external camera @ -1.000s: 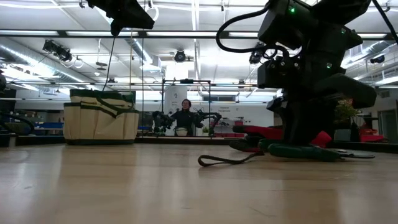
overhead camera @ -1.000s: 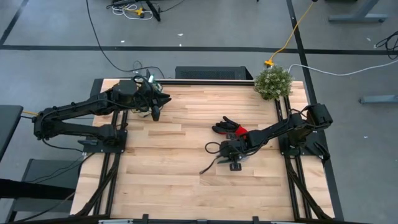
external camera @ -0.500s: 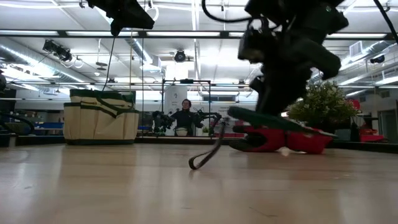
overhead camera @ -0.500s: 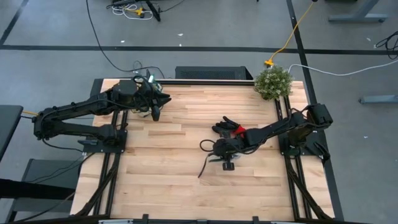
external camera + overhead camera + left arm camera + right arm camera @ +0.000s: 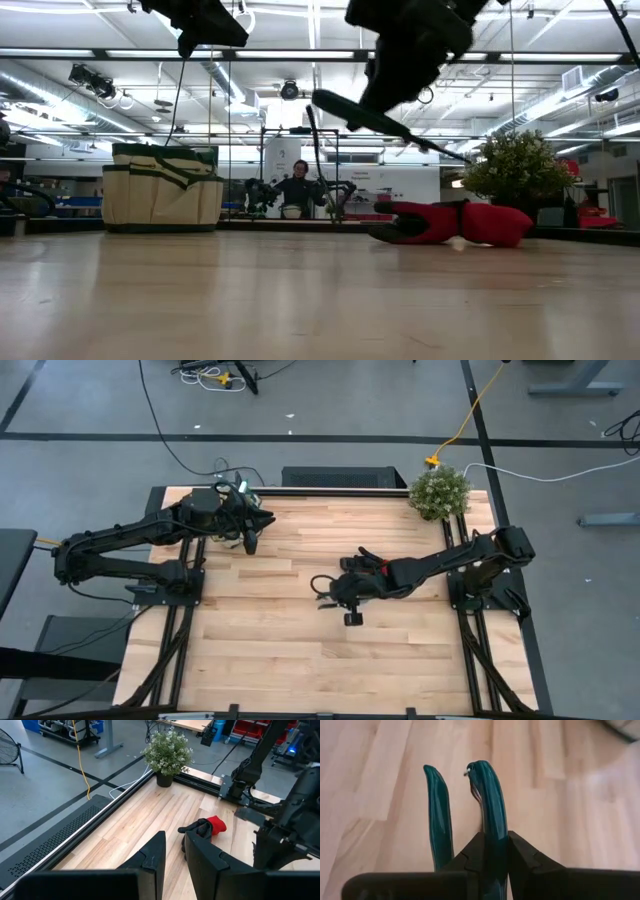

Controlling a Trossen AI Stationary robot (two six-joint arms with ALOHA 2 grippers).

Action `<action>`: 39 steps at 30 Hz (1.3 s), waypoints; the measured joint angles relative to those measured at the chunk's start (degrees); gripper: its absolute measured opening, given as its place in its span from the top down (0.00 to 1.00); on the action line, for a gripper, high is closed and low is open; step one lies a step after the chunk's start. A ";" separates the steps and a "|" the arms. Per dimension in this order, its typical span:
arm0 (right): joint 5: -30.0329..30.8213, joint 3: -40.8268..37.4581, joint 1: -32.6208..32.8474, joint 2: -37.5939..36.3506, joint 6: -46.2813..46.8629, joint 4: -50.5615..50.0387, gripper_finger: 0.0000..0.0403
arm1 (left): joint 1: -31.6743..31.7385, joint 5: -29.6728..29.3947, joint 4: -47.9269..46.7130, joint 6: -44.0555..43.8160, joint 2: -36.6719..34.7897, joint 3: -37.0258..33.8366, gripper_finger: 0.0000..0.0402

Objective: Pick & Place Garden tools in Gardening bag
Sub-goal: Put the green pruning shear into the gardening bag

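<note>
The high camera looks straight down on the whole desk (image 5: 300,620). The low one sits at desk-top level, facing across into the room. Each wrist camera peers close past its own fingers (image 5: 200,857) — both the high and low views share the gloves (image 5: 450,222), toward 3 o'clock.

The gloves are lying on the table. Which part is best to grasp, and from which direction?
Probably the bunched red cuff end of the gloves, coming straight down from above: they lie low on the table, and the black fingers look thin and splayed. The right gripper is shut on the shears; the left gripper waits far off.
</note>
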 joint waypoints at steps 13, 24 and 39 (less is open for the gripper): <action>10.70 9.84 -2.95 0.00 0.13 -1.19 0.87 | 0.00 0.00 0.16 -0.01 0.00 0.00 0.81; 21.76 17.57 -3.23 -0.44 -0.31 -8.61 0.88 | 0.00 0.00 1.24 -0.11 0.00 0.00 0.81; 18.93 18.38 -5.73 -9.99 3.38 -7.14 0.88 | 0.00 4.95 9.35 1.97 0.02 0.00 0.81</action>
